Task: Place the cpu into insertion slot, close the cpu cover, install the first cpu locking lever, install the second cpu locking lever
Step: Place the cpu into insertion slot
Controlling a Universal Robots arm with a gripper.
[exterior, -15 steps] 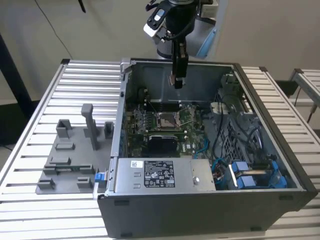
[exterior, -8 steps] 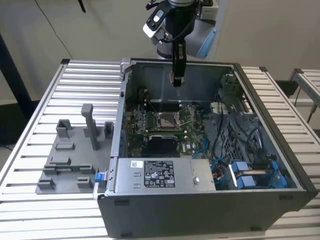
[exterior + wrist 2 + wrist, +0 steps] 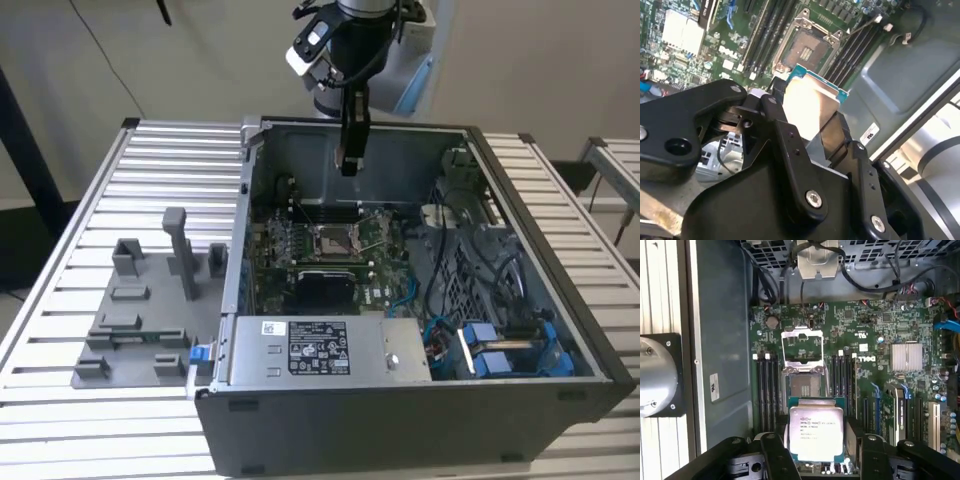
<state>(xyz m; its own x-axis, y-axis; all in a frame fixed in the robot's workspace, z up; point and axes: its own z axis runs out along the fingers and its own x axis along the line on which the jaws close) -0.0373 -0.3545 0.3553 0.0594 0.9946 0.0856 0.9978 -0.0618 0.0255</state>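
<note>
An open grey computer case [image 3: 400, 430] stands on a slatted aluminium table [image 3: 150, 170]. Inside the case, along its front wall, lies a white-labelled grey power supply [image 3: 250, 360], with blue cable connectors [image 3: 485, 352] beside it. Outside the case, on the exterior view's left, sits a grey fixture plate [image 3: 140, 330].

Print and labels: several seen, only a few words clear enough to read off.

Exterior view: the grey box [image 3: 252, 358] carries a large white label [image 3: 318, 347] with a black printed block, and a small white barcode sticker [image 3: 273, 327] sits just beside its upper corner. First wrist view: the cpu [image 3: 816, 427] has several rows of fine dark print on its metal top. The circuit board [image 3: 870, 330] has short white lettering [image 3: 865, 359] beside the memory slots. The case wall [image 3: 725, 315] has a small white sticker [image 3: 715, 386] with dark marks, which appears in both wrist views.
</note>
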